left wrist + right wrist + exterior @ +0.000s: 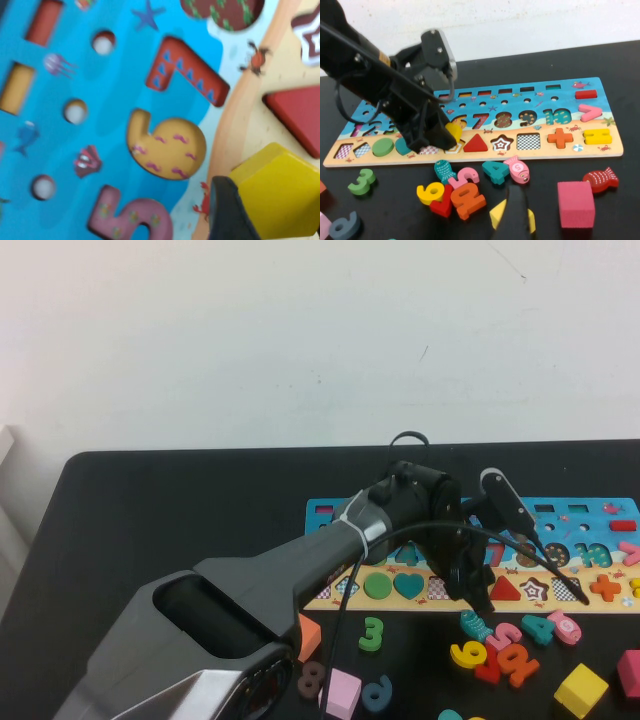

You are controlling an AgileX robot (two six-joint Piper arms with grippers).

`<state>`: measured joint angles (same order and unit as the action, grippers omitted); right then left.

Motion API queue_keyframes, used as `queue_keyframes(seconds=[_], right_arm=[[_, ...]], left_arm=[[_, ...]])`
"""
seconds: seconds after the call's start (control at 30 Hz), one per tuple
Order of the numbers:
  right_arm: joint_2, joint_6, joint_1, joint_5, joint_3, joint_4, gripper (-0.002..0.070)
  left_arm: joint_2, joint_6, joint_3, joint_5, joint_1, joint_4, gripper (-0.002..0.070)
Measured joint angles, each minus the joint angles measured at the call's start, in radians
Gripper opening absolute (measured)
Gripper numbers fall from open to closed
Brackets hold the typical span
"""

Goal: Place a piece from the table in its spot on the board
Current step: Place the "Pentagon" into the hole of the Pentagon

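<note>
Nearest the high camera, the left arm (250, 590) rises from the lower edge and reaches out over the table (180, 510) to the board (570, 585). The left gripper (470, 585) hangs low over the board's shape row, just beside the red triangle (506, 589). The left wrist view shows one dark finger (227, 212) pressed against a yellow block (280, 192); the fingers are closed on this block, which is held just above the tan strip, next to the triangle and below the empty yellow 6 (167, 145) and red 7 (187, 70) recesses in the blue field. In the right wrist view the block shows as a yellow lump at the gripper tip, over a patterned recess (its outline is mostly hidden by the fingers).

The right gripper (516, 212) waits at the near edge of the table above the loose pieces, by a yellow triangle (500, 214) and a pink cube (576, 204); its fingers are cut off by the frame, so their state cannot be told, and nothing is seen in them.

Step in hand, as judged: placement, with the piece carried and poised at its slot but not yet seated. The next move likely calls for matching the block's outline to the recess by a small turn or shift, lowering it straight until flush, then opening the fingers and lifting clear without dragging the neighbouring triangle.
</note>
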<state>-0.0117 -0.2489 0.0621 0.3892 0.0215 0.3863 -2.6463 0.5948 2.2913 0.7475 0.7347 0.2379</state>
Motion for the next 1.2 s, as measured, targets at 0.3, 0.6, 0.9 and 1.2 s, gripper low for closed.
queue_keyframes(seconds=[0.3, 0.6, 0.9, 1.2], right_arm=[[0.0, 0.0, 0.0, 0.0, 0.0, 0.0, 0.0589], [0.0, 0.0, 0.0, 0.0, 0.0, 0.0, 0.0589], [0.0, 0.0, 0.0, 0.0, 0.0, 0.0, 0.0589], [0.0, 0.0, 0.0, 0.0, 0.0, 0.0, 0.0589]], left_arm=[[-0.019, 0.0, 0.002, 0.009, 0.0, 0.0, 0.0316], [-0.019, 0.0, 0.002, 0.008, 0.0, 0.0, 0.0316], [-0.019, 0.0, 0.002, 0.002, 0.0, 0.002, 0.0328], [-0.019, 0.0, 0.002, 0.002, 0.0, 0.031, 0.0336]])
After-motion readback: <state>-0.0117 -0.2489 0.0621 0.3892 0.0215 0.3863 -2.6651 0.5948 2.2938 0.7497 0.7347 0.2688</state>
